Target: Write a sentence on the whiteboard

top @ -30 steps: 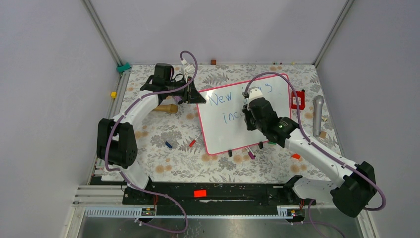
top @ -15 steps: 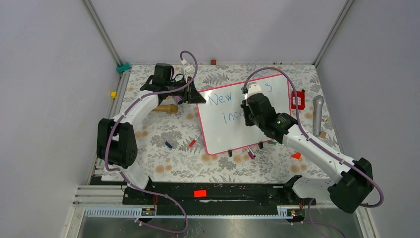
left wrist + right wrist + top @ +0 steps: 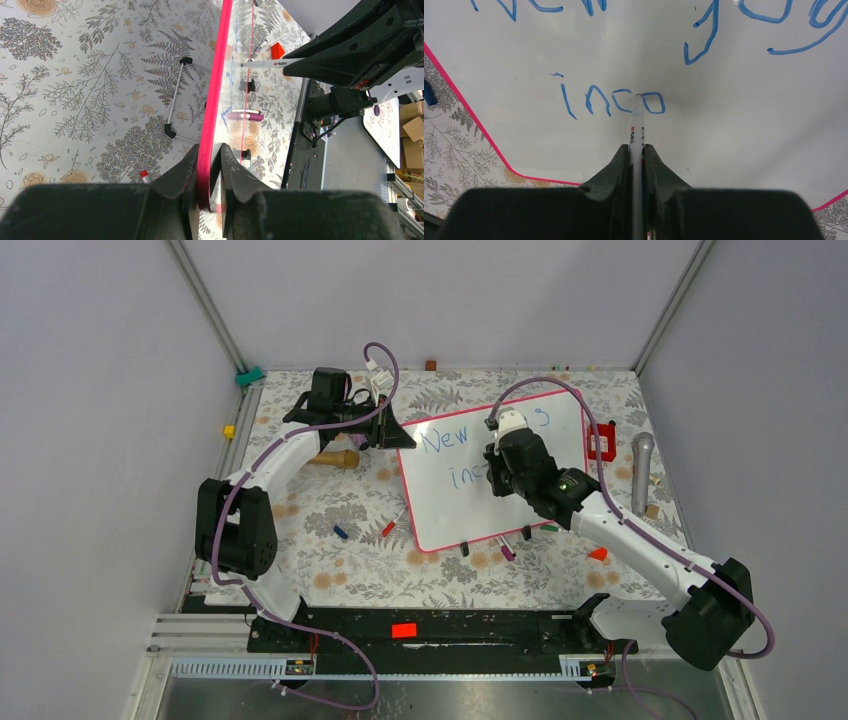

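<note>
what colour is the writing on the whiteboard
Blue. The writing shows best in the right wrist view.

Both arms point(image 3: 270, 465) have white tapered links and black joints point(image 3: 237, 530). A purple cable point(image 3: 385, 355) runs along each. Black fingers point(image 3: 616, 162) end them. A green light point(image 3: 565, 483) glows on the right wrist. A red tag point(image 3: 404, 630) marks the black base point(image 3: 480, 635).
</note>
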`<state>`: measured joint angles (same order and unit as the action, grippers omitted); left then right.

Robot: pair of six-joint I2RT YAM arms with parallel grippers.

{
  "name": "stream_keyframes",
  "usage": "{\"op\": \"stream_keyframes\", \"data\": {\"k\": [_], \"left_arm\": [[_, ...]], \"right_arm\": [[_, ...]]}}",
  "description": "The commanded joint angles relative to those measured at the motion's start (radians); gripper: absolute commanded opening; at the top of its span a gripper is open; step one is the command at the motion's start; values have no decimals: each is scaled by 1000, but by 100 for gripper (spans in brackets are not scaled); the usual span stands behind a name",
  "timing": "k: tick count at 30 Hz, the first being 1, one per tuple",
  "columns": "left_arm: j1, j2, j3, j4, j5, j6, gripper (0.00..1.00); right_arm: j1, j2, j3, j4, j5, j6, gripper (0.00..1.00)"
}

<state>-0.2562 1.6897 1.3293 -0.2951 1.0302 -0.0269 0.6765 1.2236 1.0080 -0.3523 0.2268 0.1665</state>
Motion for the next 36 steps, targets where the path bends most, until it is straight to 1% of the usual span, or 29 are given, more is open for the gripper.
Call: {"op": "stream_keyframes", "data": {"k": [1,7,9,14,25,36], "left_arm": [[-29,5,12,24,-141,131,12],[-29,4,12,24,-141,131,12],[-29,4,12,24,-143,131,12],[-30,5,12,24,-144,130,12],[-30,4,13,24,-144,131,12],[-30,6,12,25,-138,128,12]], "right_arm": [[-8,-25,-8,9,-1,8,0],[-11,-117,-18,25,86,-17,0],[-24,-128,-16,26,92,-22,0],[-61,-98,-7,23,67,-4,0],[-72,-31,24,27,12,11,0],[-73,-49,-38,26,11,32,0]]}}
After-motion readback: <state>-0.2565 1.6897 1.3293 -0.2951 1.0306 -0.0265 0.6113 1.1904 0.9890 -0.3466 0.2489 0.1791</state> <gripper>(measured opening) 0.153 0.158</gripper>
